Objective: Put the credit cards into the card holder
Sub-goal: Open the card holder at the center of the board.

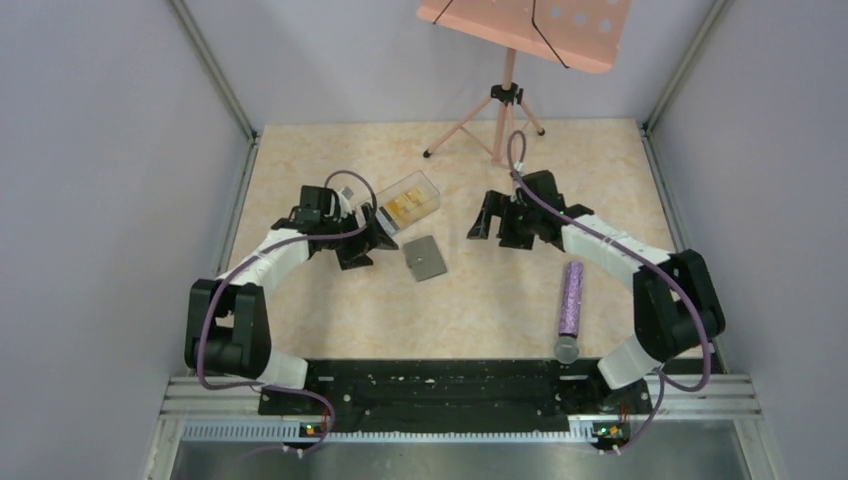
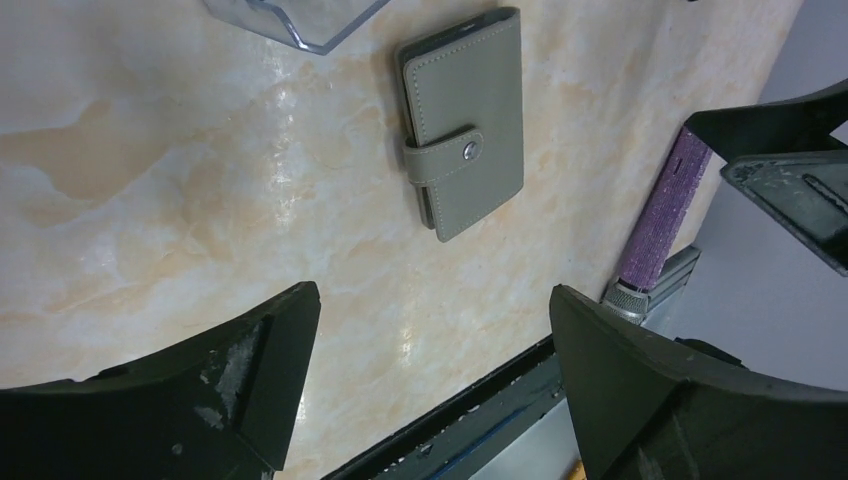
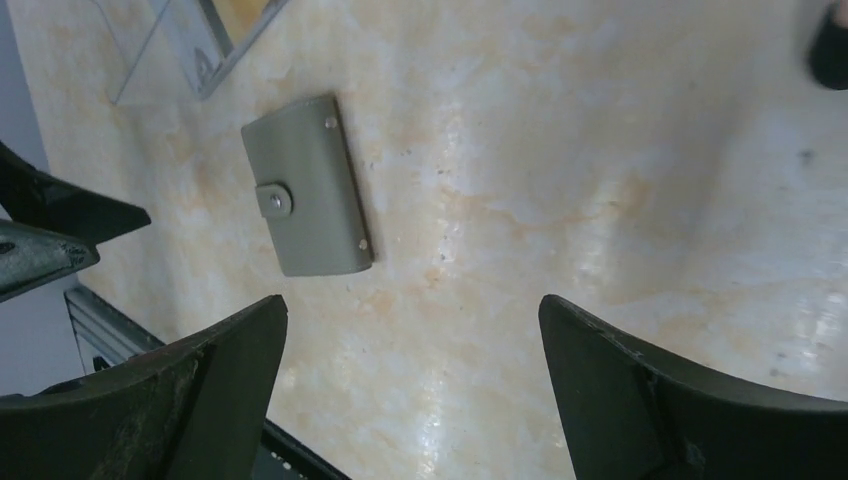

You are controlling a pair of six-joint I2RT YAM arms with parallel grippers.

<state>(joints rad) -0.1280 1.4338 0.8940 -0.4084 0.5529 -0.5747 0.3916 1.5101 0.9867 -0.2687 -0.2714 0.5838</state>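
The pale marbled tabletop (image 1: 480, 320) is walled in grey on three sides. At its far edge stands one salmon-pink music stand (image 1: 525, 20) on a tripod.

Two arms reach in from the near edge. The left pincer (image 2: 430, 310) and the right pincer (image 3: 410, 310) each hang over bare tabletop. Both have their jaws spread wide with nothing between them.

One purple glittery microphone (image 1: 571, 300) lies to the right, well apart from the rest. Its long axis runs near to far and its grey head is nearest the arm bases.

One clear plastic box (image 1: 410, 200) sits left of centre, just beside the left pincer's tip; I cannot tell whether they touch. The credit cards (image 1: 412, 207) are inside it, showing as orange and yellow through the walls that enclose them. Their number cannot be made out.

One card holder (image 1: 425, 257) lies flat between the two pincers, just nearer than the box and apart from it. It is grey-green and closed, with a short strap snapped shut across the middle of one long edge. In the top view its long axis runs roughly near to far, turned a little askew to the tabletop's edges.
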